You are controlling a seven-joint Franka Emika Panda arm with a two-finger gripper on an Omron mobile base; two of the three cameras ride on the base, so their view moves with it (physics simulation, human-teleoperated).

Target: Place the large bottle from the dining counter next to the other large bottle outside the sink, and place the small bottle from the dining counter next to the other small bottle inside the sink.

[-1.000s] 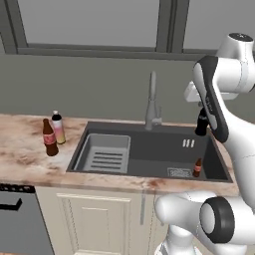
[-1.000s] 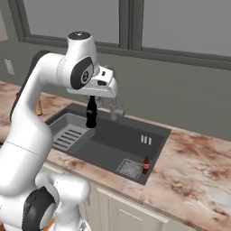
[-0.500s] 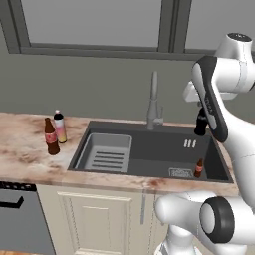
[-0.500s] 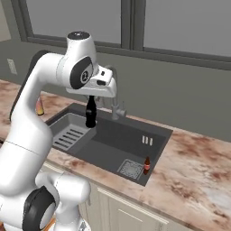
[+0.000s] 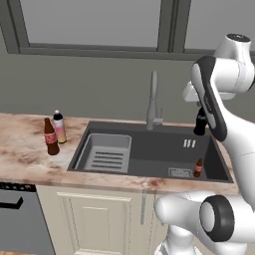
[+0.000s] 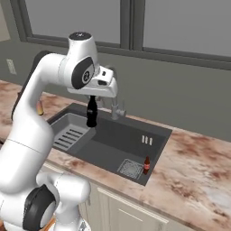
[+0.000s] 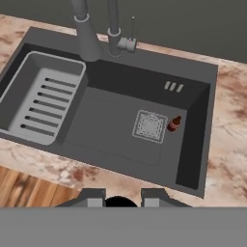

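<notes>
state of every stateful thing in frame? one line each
pincer: shut on the small black bottle, above the sink
small black bottle: upright, held by its neck
brown bottle: upright on the countertop, beside the pink bottle
pink bottle: upright, capped
small bottle in sink: upright by the drain
faucet: no water running

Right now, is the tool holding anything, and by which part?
Yes: the tool holds the small black bottle by its neck and top, so that it hangs upright above the sink.
</notes>
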